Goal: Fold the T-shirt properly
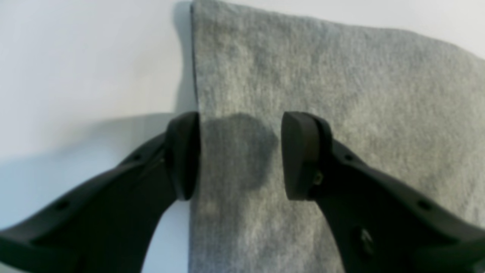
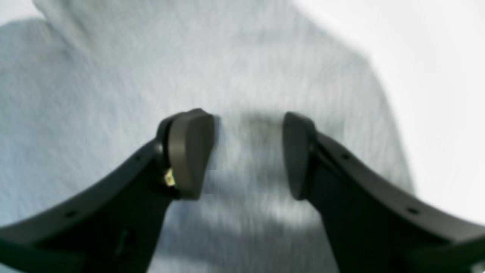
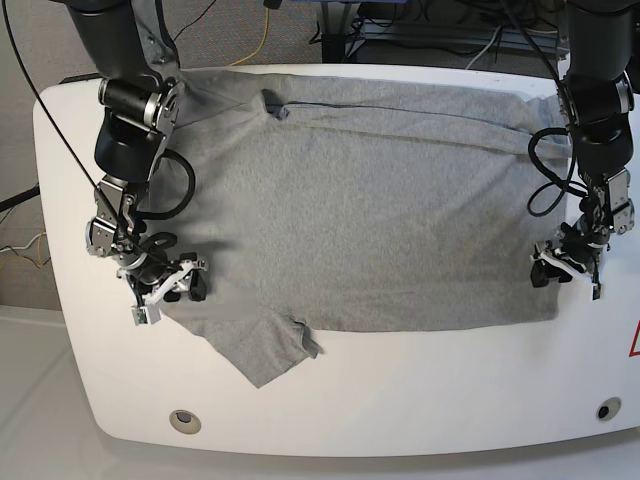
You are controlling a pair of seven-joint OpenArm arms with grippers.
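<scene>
The heather-grey T-shirt (image 3: pixel 380 220) lies spread plain side up across the white table (image 3: pixel 400 400), with one sleeve (image 3: pixel 270 350) sticking out toward the front edge. My left gripper (image 3: pixel 560 275) is at the shirt's right side edge. In the left wrist view this gripper (image 1: pixel 240 151) is open, one finger (image 1: pixel 183 155) beside the cloth's edge and the other over the T-shirt (image 1: pixel 341 94). My right gripper (image 3: pixel 170 298) is low at the shirt's left front corner. In the blurred right wrist view it (image 2: pixel 248 151) stands open over the T-shirt (image 2: pixel 94 94) with nothing pinched.
The table's rounded front edge lies below the shirt, with two round buttons (image 3: pixel 183 420) (image 3: pixel 603 410) set into it. A red warning triangle (image 3: pixel 633 342) marks the right rim. Cables and a frame (image 3: pixel 400 25) stand behind the table.
</scene>
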